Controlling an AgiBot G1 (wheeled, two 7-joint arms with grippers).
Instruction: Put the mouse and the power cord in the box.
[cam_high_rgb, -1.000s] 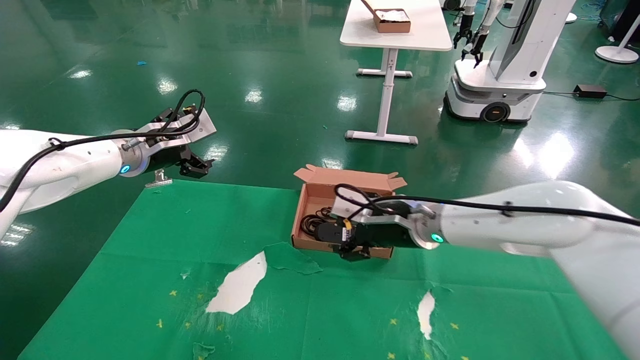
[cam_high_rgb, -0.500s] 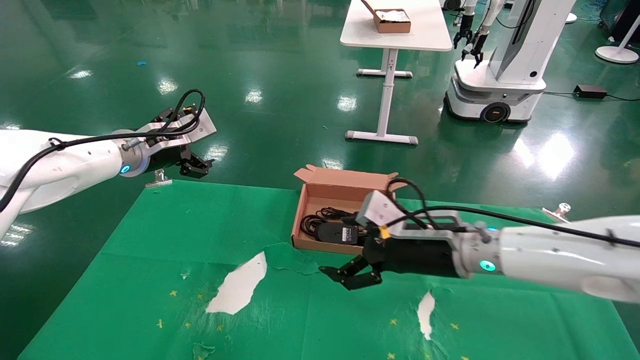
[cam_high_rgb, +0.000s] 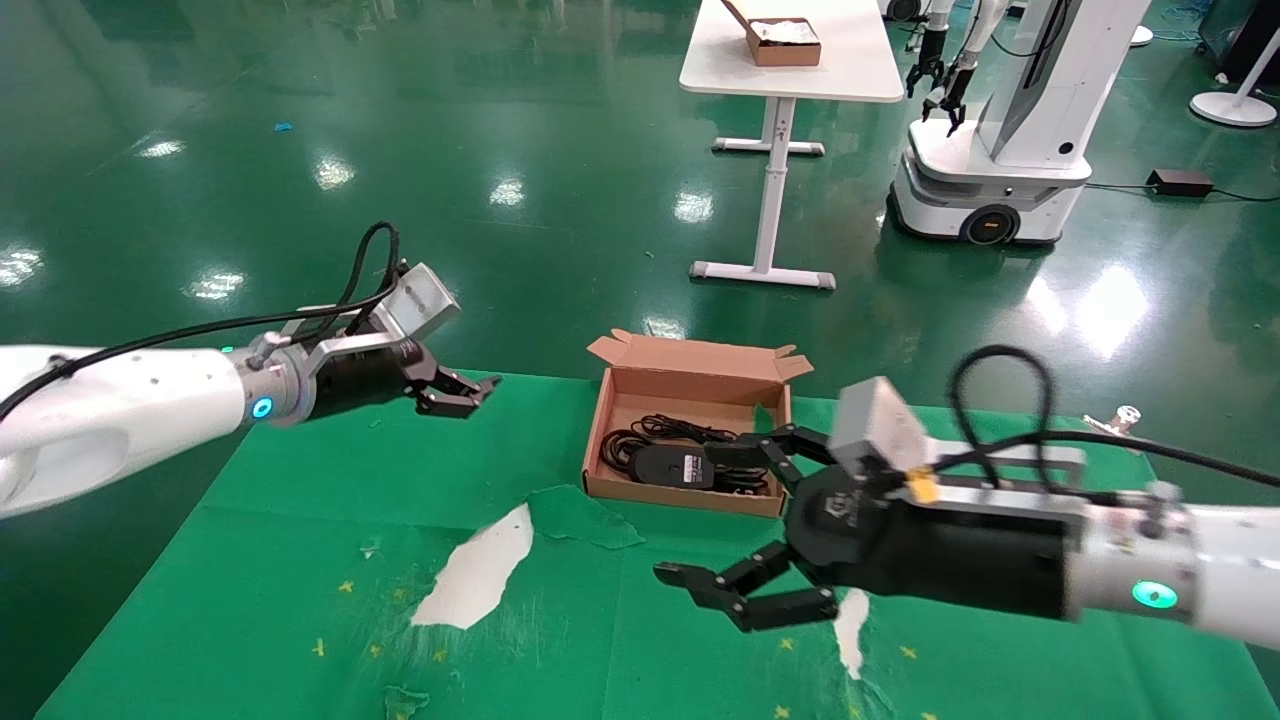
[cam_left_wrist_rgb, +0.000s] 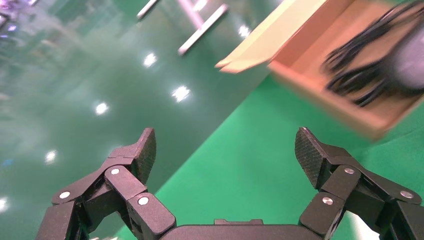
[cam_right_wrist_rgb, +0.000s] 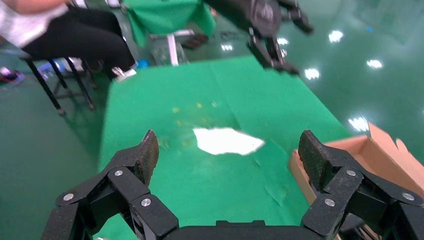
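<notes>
Inside the box: we see the mouse (cam_high_rgb: 668, 466) lying belly-up, white label showing, toward the left end of the box (cam_high_rgb: 690, 499), with the power cord (cam_high_rgb: 648, 433) heaped in dark loops beside and behind it; which loops are the thick cord and which the mouse's thin cable we cannot tell.
Box axis: its long side runs across our view, flaps open, at the far middle of the counter (cam_high_rgb: 300, 560).
Right hand: our right hand (cam_high_rgb: 745, 520) hovers just in front of the box's right end, fingers spread wide, holding nothing.
Left hand: our left hand (cam_high_rgb: 462, 392) hangs over the counter's far left edge, well apart from the box, fingers spread wide and empty in its wrist view.
Nearer arm: the right one, clearly.
Task standing: we judge both items already in; nothing looks left to pick up.
Around: torn patches in the green cover (cam_high_rgb: 478, 572), another robot (cam_high_rgb: 1010, 120) and a white table (cam_high_rgb: 790, 50) far behind.
In the way: nothing.
</notes>
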